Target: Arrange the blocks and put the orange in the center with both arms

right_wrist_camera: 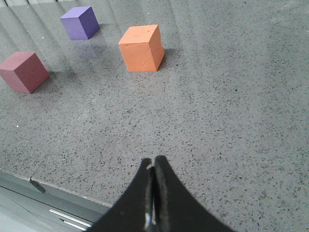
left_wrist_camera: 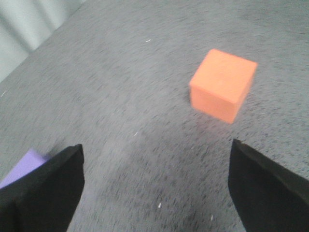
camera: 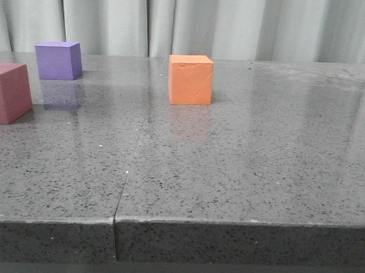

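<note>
Front view: orange cube (camera: 190, 80) upper centre on grey table (camera: 229, 174), purple cube (camera: 58, 60) upper left, pink-red cube (camera: 9, 93) at left edge, all apart. Left gripper (left_wrist_camera: 154, 188) spread wide, empty; right gripper (right_wrist_camera: 153, 193) pinched closed, empty. Best approach: straddle one side cube squarely, descend straight, avoid nudging orange.

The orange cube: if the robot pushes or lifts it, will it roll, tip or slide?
The orange cube sits flat on the glossy stone table, so it would probably slide, not roll. Its matte, creased face suggests soft, light foam that likely dents slightly and grips well.
</note>
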